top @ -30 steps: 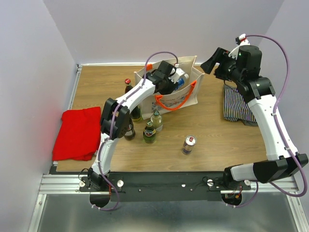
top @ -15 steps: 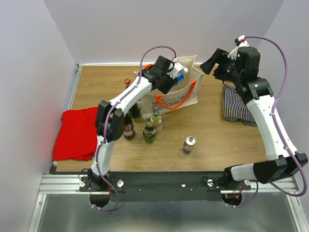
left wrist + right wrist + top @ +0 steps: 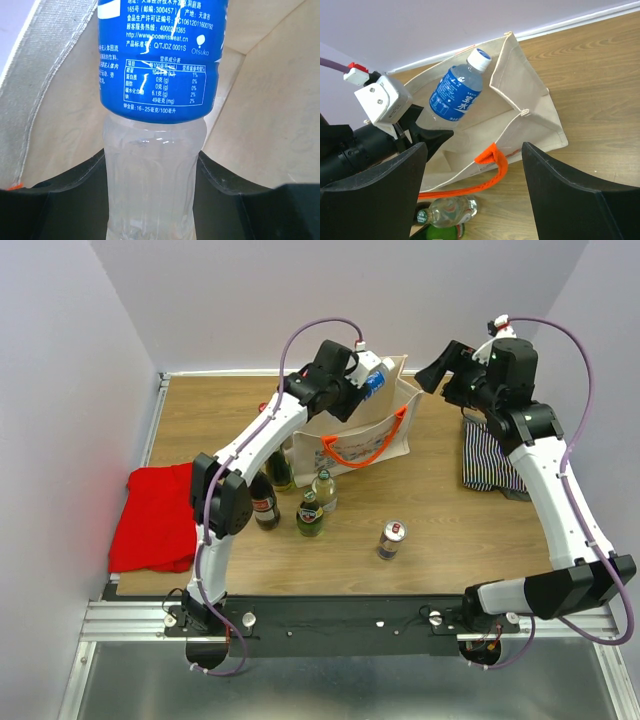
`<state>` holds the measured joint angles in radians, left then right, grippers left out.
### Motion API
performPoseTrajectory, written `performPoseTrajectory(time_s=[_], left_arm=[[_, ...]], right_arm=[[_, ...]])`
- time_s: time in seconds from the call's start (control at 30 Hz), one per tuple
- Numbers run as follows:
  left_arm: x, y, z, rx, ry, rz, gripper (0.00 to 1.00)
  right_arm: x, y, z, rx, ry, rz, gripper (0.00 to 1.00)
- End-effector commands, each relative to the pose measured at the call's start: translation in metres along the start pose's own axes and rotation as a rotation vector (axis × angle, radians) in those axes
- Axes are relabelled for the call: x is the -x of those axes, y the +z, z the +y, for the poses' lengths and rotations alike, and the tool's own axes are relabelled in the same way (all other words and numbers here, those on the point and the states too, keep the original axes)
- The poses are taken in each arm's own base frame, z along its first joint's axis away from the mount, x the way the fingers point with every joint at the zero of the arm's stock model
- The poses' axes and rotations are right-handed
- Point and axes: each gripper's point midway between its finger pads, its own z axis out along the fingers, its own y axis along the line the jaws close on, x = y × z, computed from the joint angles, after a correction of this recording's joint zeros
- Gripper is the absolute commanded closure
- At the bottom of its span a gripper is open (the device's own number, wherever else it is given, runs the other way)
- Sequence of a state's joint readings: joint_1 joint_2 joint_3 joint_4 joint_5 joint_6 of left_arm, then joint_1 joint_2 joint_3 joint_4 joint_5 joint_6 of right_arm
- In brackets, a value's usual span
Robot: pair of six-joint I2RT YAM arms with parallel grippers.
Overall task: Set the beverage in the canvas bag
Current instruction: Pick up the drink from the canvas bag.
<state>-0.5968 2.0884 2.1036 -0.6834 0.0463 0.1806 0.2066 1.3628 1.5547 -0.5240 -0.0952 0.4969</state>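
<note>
Robotics lab test cell, plainly. Plain pale walls [image 3: 60, 390] boxing in a wood-grain tabletop [image 3: 450, 530] on three sides. Bolted to an aluminium rail [image 3: 340, 618] at the near edge: left arm [image 3: 250, 445] and right arm [image 3: 560, 490], purple cables [image 3: 594, 375] looping off both. Grey sheet metal [image 3: 340, 690] below that. Staged like props: glass bottles [image 3: 310, 512], a can [image 3: 391, 538], a red cloth [image 3: 160, 515], a striped cloth [image 3: 490, 455], a canvas bag [image 3: 365, 435].

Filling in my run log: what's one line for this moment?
left fingers: gripping blue-label bottle, tilted at canvas bag opening | right fingers: open, empty
</note>
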Motion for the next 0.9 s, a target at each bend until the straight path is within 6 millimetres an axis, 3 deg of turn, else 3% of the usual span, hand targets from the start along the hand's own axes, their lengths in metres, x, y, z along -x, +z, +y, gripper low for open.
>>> performPoseTrajectory(time_s=[0.0, 0.23, 0.6, 0.87], left_arm=[[0.089, -0.067, 0.01, 0.026, 0.002, -0.279, 1.0], [0.1, -0.086, 0.005, 0.001, -0.008, -0.313, 1.0], [0.11, -0.112, 0.001, -0.025, -0.015, -0.349, 1.0], [0.115, -0.124, -0.007, -0.06, -0.021, -0.375, 1.0]], right_arm=[[0.011, 0.007, 0.004, 0.042, 0.009, -0.026, 0.16], [0.016, 0.025, 0.009, 0.114, 0.022, -0.028, 0.16], [0.04, 0.057, 0.027, 0.27, 0.002, -0.032, 0.17], [0.044, 0.066, 0.06, 0.48, 0.008, 0.01, 0.19]])
